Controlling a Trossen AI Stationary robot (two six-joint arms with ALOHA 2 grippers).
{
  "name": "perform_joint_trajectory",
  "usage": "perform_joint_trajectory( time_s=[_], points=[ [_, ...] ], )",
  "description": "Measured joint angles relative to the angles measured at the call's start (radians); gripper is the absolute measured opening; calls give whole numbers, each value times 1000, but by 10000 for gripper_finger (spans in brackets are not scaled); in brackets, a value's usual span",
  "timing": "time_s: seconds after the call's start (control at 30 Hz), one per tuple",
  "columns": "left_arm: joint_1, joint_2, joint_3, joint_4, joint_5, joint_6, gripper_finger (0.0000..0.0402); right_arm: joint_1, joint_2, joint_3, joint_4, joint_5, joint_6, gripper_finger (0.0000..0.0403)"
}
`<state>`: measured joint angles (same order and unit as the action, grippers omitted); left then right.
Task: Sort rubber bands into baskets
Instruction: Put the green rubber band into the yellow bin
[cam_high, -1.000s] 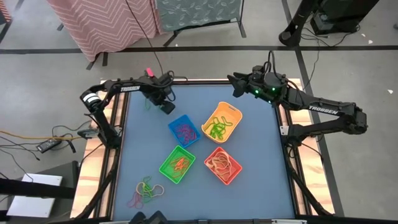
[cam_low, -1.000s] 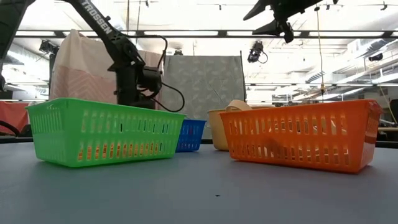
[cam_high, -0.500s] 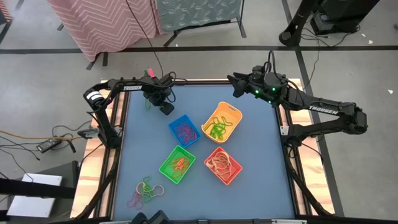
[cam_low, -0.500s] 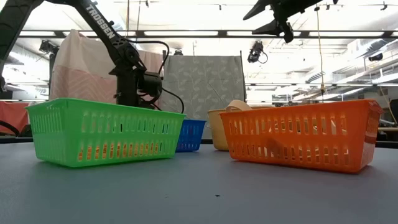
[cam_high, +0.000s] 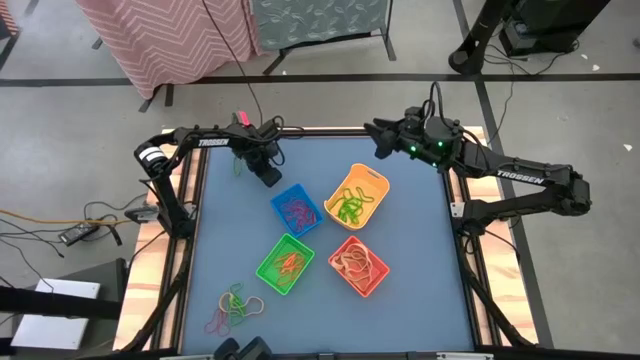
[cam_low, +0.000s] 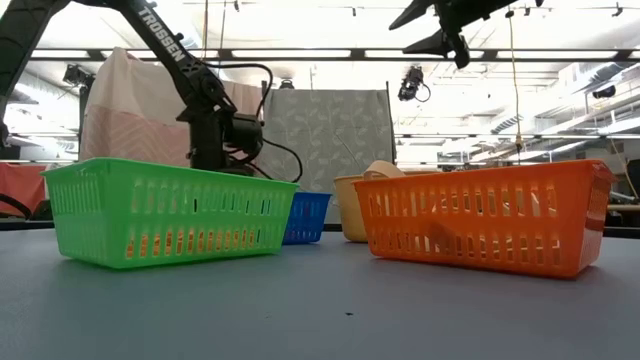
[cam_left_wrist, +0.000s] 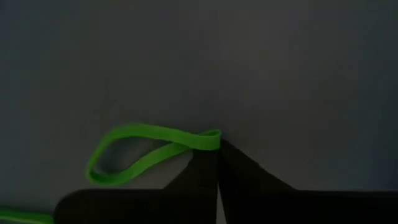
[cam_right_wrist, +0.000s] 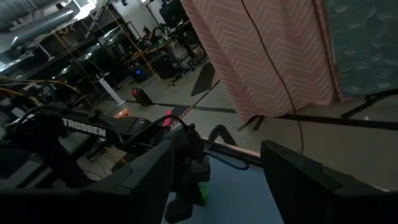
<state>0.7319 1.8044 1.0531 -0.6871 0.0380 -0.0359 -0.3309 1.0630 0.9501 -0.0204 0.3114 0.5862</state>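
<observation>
My left gripper (cam_high: 270, 176) points down at the table's far left, beyond the blue basket (cam_high: 296, 209), and is shut on a green rubber band (cam_left_wrist: 134, 152). Behind the green basket (cam_low: 165, 208) in the low view, its fingertips are hidden. The yellow basket (cam_high: 356, 195), the green basket (cam_high: 286, 263) and the orange basket (cam_high: 357, 265) each hold rubber bands. A heap of loose rubber bands (cam_high: 235, 307) lies near the front left. My right gripper (cam_right_wrist: 217, 180) hangs open, high over the far right. My left gripper pinches one end of the green band's loop (cam_left_wrist: 210, 138) between its two fingertips (cam_left_wrist: 205, 165). The fingers come from above, pointing down. The rest of the loop lies slack and flat on the table beside the fingers.
The four baskets stand close together at the table's middle. A second bit of green band (cam_left_wrist: 18, 216) lies near the left gripper. Black cables (cam_high: 255, 125) run along the far edge. Bare tabletop (cam_high: 420, 300) lies at the front right.
My left arm has dipped very slightly at the far left. Its fingertips are hidden behind the green basket in the low view and too small to read in the high view.
</observation>
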Motion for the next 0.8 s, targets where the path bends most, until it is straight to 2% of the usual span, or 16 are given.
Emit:
perform_joint_trajectory(
  time_s=[0.13, 0.23, 0.43, 0.53, 0.63, 0.8],
  points=[
    [2, -50, -7, 11, 3, 4, 3, 0, 0, 0, -1, -18, 20, 252],
    [2, -136, -4, 21, 16, 10, 2, 0, 0, 0, -3, -18, 20, 252],
    [2, -254, -3, 19, 30, 124, 1, 0, 0, 0, -3, -17, 20, 252],
    [3, -243, -4, -6, 26, 227, 3, 0, 0, 0, -4, -9, 21, 252],
    [2, -198, -4, -10, 22, 246, 19, 0, 0, 0, -3, -9, 21, 252],
    [3, -120, 24, -20, 12, 271, 82, 2, 1, 0, -4, -7, 48, 252]
  ],
)
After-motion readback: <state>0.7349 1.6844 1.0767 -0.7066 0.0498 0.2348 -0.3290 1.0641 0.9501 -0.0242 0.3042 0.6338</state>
